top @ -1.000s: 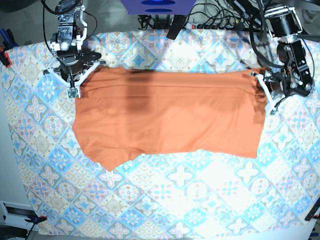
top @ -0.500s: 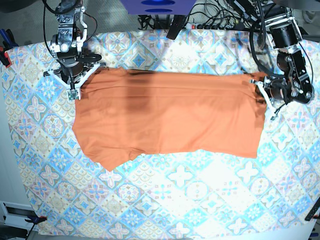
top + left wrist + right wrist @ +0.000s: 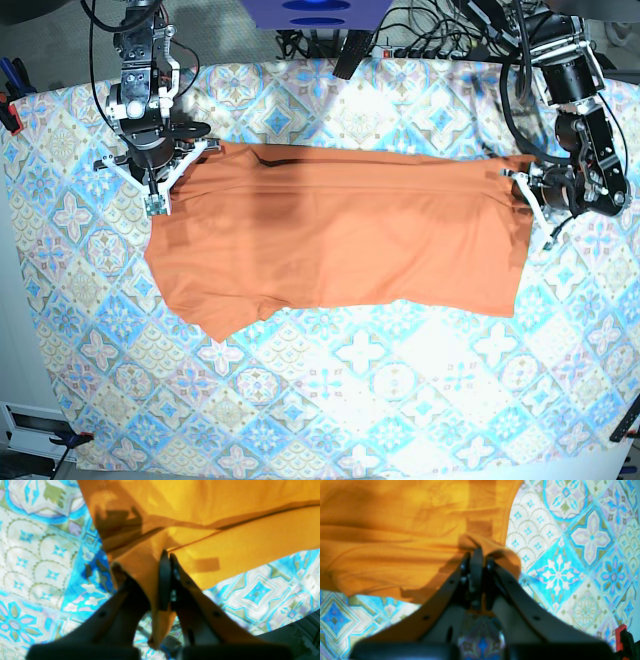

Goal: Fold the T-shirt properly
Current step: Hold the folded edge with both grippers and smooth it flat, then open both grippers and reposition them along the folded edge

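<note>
The worktop is covered by a blue-and-beige tile-patterned tablecloth [image 3: 400, 380]. Beyond its far edge, a tangle of black cables [image 3: 440, 35] and a blue-purple box [image 3: 318, 12] are seen.

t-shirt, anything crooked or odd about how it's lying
Yes. The T-shirt lies unevenly on the tablecloth: its near-left corner hangs down in a point past the otherwise straight near edge, and the far edge is bunched into ridges between the two arms.

We are seeing a table under a blue-and-beige patterned tablecloth [image 3: 400, 400]; the orange T-shirt [image 3: 340, 230] is lying spread on it; cables [image 3: 430, 45] are trailing along its far edge.
</note>
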You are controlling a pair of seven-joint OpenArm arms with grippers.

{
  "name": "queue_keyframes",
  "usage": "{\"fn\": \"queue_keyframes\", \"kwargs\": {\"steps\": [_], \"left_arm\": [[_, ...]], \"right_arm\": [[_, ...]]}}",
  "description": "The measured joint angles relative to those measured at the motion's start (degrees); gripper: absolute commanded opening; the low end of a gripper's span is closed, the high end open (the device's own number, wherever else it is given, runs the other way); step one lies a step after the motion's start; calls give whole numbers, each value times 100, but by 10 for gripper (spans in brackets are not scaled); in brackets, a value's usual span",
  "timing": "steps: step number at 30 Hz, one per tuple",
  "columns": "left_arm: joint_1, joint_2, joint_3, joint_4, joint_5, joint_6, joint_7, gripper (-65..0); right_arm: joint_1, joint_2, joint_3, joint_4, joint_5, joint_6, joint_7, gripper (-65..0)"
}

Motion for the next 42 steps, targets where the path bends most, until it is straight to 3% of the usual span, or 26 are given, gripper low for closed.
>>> {"fn": "queue_keyframes", "kwargs": {"steps": [5, 9, 13, 19, 23, 33, 38, 42], "left_arm": [[0, 0, -2, 0, 15, 0, 0, -452], [0, 11, -243, 0, 13, -2, 0, -418], [11, 0, -809, -2, 39, 0, 4, -379], [0, 0, -859, -2, 37, 0, 0, -326], [2, 2, -859, -2, 37, 0, 2, -328], [0, 4, -887, -2, 33, 0, 2, -332], [-31, 33, -1746, -4, -11, -2, -4, -334], [2, -9, -2079, -4, 76, 20, 22, -423]], "right_arm": [[-52, 0, 0, -22, 0, -2, -55, -650], [-28, 2, 0, -22, 0, 4, -15, -640], [-39, 199, -101, -22, -2, 13, -26, -560], [-44, 398, -380, -22, -2, 24, -11, -400], [-26, 402, -393, -22, -2, 20, 17, -345], [120, 413, -367, -13, -2, 22, -13, -343], [160, 411, -369, -2, -2, 22, 22, -343], [151, 411, -376, -2, -2, 22, 11, -343]]}}
